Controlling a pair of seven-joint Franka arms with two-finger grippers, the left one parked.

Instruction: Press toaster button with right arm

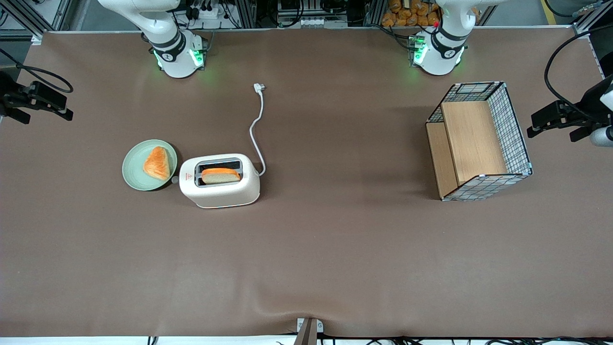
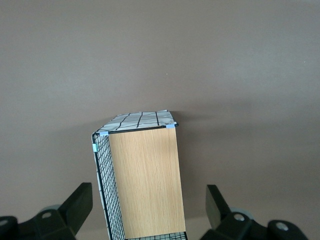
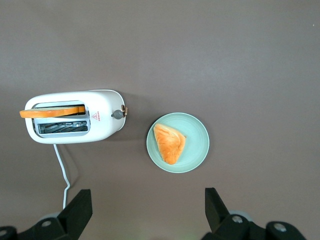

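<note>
The cream-white toaster (image 1: 220, 188) stands on the brown table with a slice of bread (image 1: 220, 175) in the slot nearer the front camera. Its small grey button (image 1: 175, 179) juts from the narrow end that faces the green plate (image 1: 135, 178). The right wrist view looks down on the toaster (image 3: 102, 131) and its button (image 3: 117, 114) from high above. My right gripper (image 1: 48, 103) hangs at the working arm's end of the table, well away from the toaster. The gripper (image 3: 147, 212) is open wide, with nothing between its fingers (image 3: 79, 210).
A triangular orange pastry (image 1: 157, 163) lies on the green plate (image 3: 197, 145) beside the button end. The white cord (image 1: 258, 124) runs from the toaster toward the robot bases. A wire basket with wooden panels (image 1: 479, 143) stands toward the parked arm's end.
</note>
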